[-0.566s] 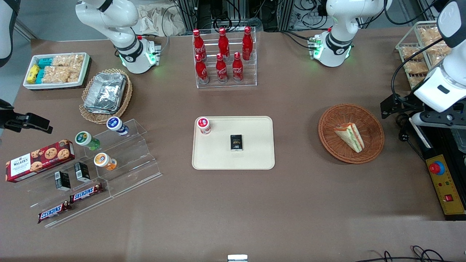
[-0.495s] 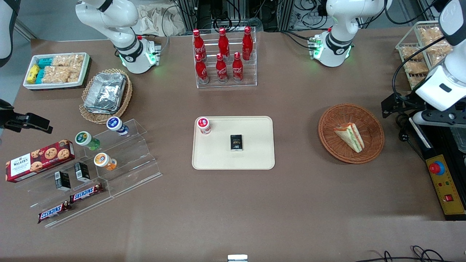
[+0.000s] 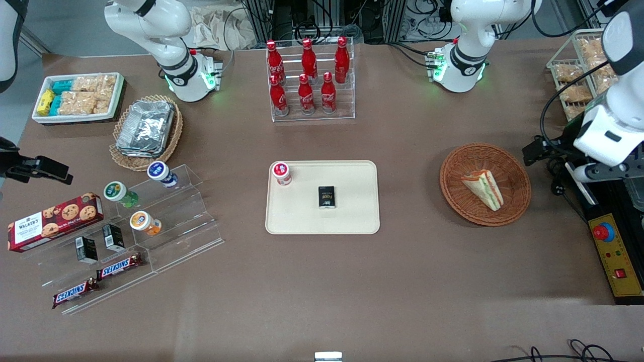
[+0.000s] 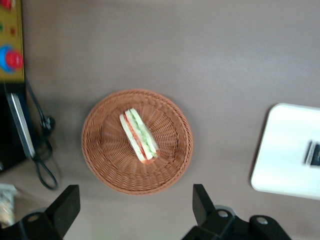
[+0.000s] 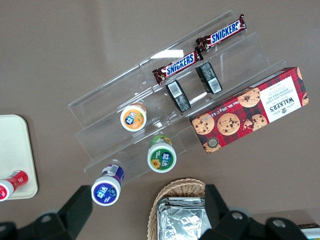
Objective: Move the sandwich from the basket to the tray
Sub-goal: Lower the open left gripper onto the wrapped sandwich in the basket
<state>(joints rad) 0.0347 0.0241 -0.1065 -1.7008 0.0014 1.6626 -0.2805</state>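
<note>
One sandwich (image 4: 139, 135) lies flat in the basket (image 4: 175, 165). Claw (image 4: 135, 207) hangs high above, spread wide, empty, lined up to straddle it; tray (image 3: 352, 221) waits mid-counter.

The basket (image 3: 485, 184) is rough reddish-brown woven wicker, and the sandwich (image 3: 483, 188) in it shows pale, soft-looking bread with green and orange-red layers (any wrap is too faint to judge). The tray (image 3: 352, 211) is smooth cream plastic with a dull sheen, lying on a matt brown table (image 3: 352, 281) that looks like felt or paper. High above the table near the basket, the gripper (image 4: 135, 207) has matt black plastic-looking fingers (image 4: 64, 206) spread wide, below a glossy white arm shell (image 3: 611, 125).
</note>
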